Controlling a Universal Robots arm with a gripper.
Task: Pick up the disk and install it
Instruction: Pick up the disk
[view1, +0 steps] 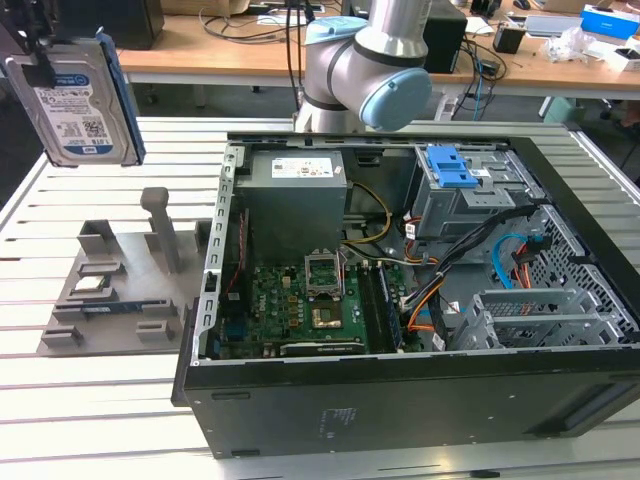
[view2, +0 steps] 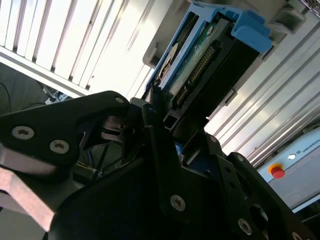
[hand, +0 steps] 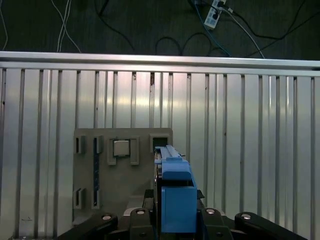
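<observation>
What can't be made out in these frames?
- Exterior view: the gripper, shut on the disk, is cut off by the picture's top-left corner.
- Both wrist views: the disk's label, since it is seen edge-on.
- First wrist view: part of the grey holder, behind the disk.

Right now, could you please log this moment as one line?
pincer: shut on silver rectangular disk in blue plastic frame | disk: aloft, outside open black computer case | installed: no

In exterior view I see even, bright light, w/ soft shadows inside the PC case (view1: 400, 410). In second wrist view, strong glare on table slats (view2: 115, 45).
</observation>
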